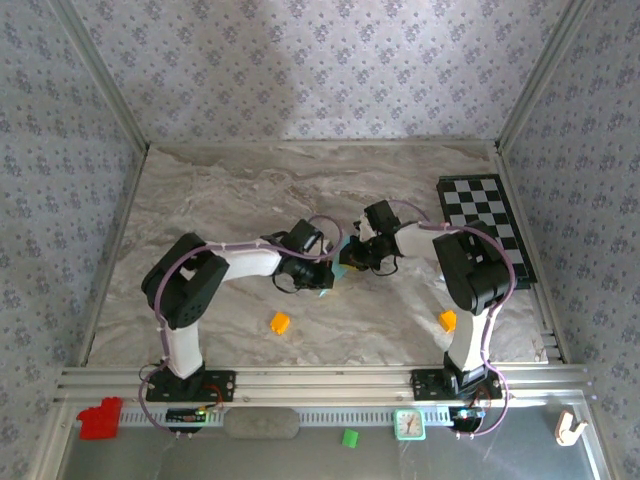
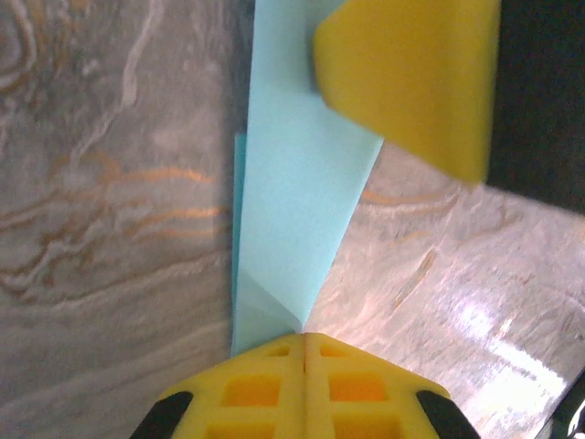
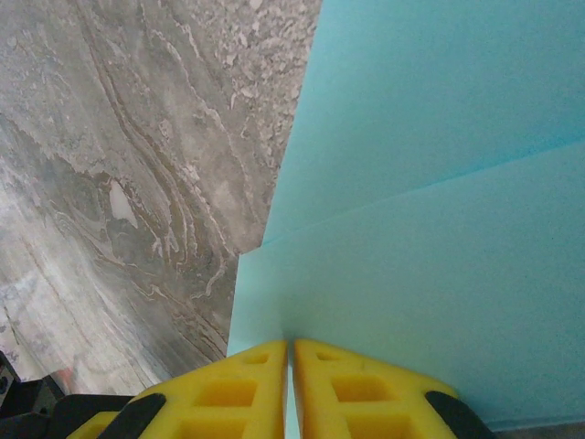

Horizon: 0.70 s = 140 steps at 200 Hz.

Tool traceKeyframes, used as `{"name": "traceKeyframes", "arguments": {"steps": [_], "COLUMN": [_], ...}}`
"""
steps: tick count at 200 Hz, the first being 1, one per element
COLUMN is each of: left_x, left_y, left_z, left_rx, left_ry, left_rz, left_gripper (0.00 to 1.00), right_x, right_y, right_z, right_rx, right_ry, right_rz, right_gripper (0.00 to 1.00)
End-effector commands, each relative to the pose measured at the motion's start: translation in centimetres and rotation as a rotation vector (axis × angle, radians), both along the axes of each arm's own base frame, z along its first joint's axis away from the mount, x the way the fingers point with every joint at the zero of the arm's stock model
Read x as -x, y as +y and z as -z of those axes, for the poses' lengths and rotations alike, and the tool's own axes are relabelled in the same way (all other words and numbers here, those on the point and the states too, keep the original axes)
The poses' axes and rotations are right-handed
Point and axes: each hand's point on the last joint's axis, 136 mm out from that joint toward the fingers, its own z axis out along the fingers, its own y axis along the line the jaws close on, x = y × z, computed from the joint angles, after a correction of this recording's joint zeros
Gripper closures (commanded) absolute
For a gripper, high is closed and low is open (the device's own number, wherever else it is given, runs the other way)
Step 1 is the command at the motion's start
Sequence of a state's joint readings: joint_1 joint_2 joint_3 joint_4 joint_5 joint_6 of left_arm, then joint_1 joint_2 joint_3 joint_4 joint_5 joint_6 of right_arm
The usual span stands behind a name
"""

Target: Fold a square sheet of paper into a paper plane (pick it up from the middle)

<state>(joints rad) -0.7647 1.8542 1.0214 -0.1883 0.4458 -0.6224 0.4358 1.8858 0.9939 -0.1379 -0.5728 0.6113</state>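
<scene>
Left gripper [image 2: 304, 340] and right gripper [image 3: 290, 346] each clamp tight on the folded teal paper [image 2: 292, 210] (layers overlapping), marble table [image 2: 101, 274] behind

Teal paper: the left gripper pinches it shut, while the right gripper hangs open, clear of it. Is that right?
Not quite. The left gripper does pinch the teal paper, but the right gripper is shut on it too, not open and clear. The right wrist view shows it closed on the paper.
</scene>
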Motion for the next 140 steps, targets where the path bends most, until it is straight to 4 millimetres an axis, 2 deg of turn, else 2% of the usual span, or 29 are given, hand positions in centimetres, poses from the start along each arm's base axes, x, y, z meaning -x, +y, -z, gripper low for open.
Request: {"name": "traceKeyframes", "arguments": {"steps": [1,57,91,117,140], "left_x": [3.7,5.6,6.2,5.0,2.9], "left_y": [3.2,5.0,6.4,6.1,6.0], "left_z": [1.7,2.4,2.0,0.0,-2.8], "left_rx": [-0.113,-0.161,-0.194,-0.157,-0.123], "left_ry": [0.116,0.153,0.139,0.09,0.002], "left_rz": [0.061,0.079,0.08,0.055,-0.005], "left_gripper": [1.0,1.0,1.0,1.0,0.98], "right_x": [2.6,2.6,2.4,2.1,2.2], "right_y": [-4.5,-4.4,-4.1,-2.7,0.5], "right_z": [6.1,5.9,5.4,4.1,0.7], "right_rx": [0.235,0.234,0.218,0.177,0.086], "right_ry": [0.13,0.125,0.108,0.062,-0.036], "right_rz": [0.036,0.035,0.023,-0.027,-0.154], "right_gripper": [0.86,0.86,0.86,0.85,0.83]}}
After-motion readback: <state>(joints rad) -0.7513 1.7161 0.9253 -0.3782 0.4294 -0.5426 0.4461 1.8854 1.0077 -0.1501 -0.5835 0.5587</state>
